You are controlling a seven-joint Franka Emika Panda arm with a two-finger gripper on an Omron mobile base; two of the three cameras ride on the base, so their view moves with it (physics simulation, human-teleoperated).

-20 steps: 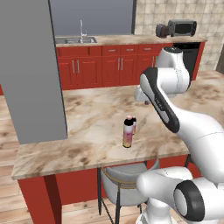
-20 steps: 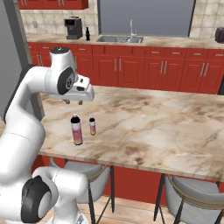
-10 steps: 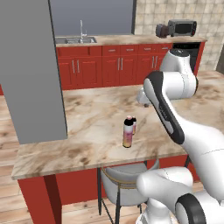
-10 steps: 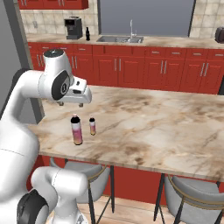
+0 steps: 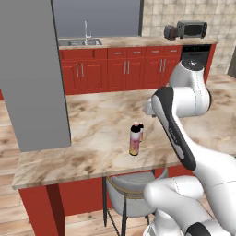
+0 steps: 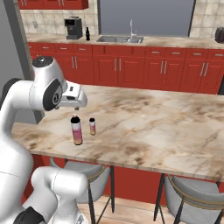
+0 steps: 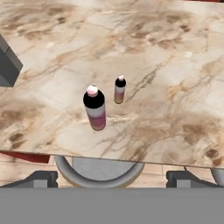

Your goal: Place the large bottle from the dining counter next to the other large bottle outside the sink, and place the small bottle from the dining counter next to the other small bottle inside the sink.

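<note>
Hovering with fingers spread wide and empty, the hand (image 7: 112,186) above the surface (image 7: 175,109), large bottle (image 7: 95,108) upright just beside small bottle (image 7: 119,89) near the front edge: best lowered squarely onto one, clear of its neighbour

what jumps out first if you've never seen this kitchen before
Two bottles standing upright side by side near the front edge of the marble dining counter: a large bottle and a small bottle. The big white arm arches over them, its claw open above the pair, holding nothing.
</note>
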